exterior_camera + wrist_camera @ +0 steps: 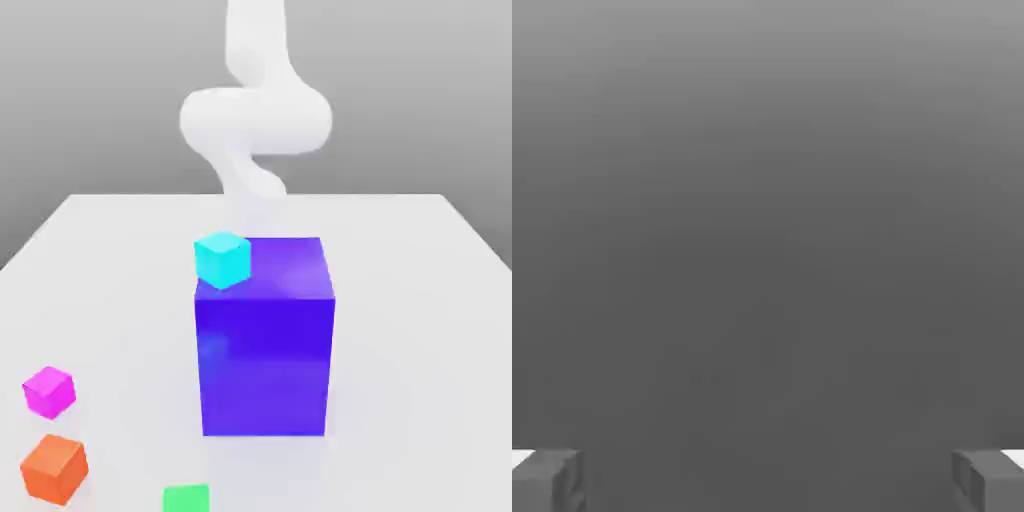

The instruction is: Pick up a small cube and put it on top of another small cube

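Note:
The small cube [49,390], bright magenta, lies on the white table [420,300] near the front at the exterior view's left. A white arm [255,120] rises behind the big blue-violet block [265,350], far from the small cube. In the hand view my gripper [768,480] is open. Its two grey fingertips [547,478] stand wide apart against plain grey, with nothing between them.
A cyan cube [222,258] sits at the big block's top corner on the exterior view's left; I cannot tell if it rests there. An orange cube [54,467] lies just in front of the magenta one. A green cube [186,498] is at the front edge.

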`<act>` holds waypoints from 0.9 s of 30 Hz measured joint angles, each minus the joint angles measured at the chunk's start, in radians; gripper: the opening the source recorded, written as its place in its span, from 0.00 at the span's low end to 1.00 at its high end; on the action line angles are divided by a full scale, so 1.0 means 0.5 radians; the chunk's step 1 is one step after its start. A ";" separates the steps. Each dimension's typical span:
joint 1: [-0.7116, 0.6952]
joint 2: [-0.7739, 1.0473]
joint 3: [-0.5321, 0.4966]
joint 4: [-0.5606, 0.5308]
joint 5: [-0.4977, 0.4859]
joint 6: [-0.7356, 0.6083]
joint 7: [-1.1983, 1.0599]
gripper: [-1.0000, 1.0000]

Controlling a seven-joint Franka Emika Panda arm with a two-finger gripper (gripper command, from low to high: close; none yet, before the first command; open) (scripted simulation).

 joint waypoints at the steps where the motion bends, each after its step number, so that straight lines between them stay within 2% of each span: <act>1: -0.001 0.078 -0.052 -0.024 0.018 0.036 -0.034 0.50; 10: -0.036 0.732 -0.471 -0.221 0.210 0.341 -0.352 0.50; 17: -0.142 1.245 -0.721 -0.372 0.402 0.571 -0.628 0.50; 24: -0.390 1.736 -0.832 -0.528 0.488 0.813 -0.828 0.50; 27: -0.497 1.919 -0.752 -0.521 0.608 0.930 -0.941 0.50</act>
